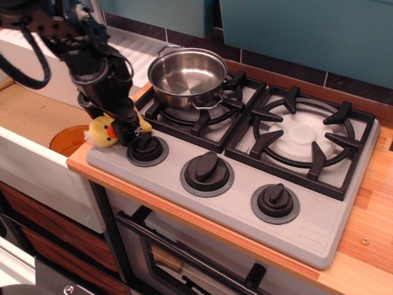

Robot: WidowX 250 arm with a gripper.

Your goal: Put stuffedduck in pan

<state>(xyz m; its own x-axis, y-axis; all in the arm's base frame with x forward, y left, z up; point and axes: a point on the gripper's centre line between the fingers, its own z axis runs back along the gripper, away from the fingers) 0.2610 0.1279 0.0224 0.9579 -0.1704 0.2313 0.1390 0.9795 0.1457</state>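
In the single overhead view, we are finding the stuffedduck [103,134] at the left of the frame, on the stove's near-left corner beside the leftmost knob [147,147]. The gripper [128,128] is pressing down over its body; we cannot tell whether the jaws are closed on it. The pan [187,77] is sitting empty on the left burner grate [202,120], upper centre. We are judging the plush light, soft and compressible, not fragile; we are recommending a pinch across its plump middle.
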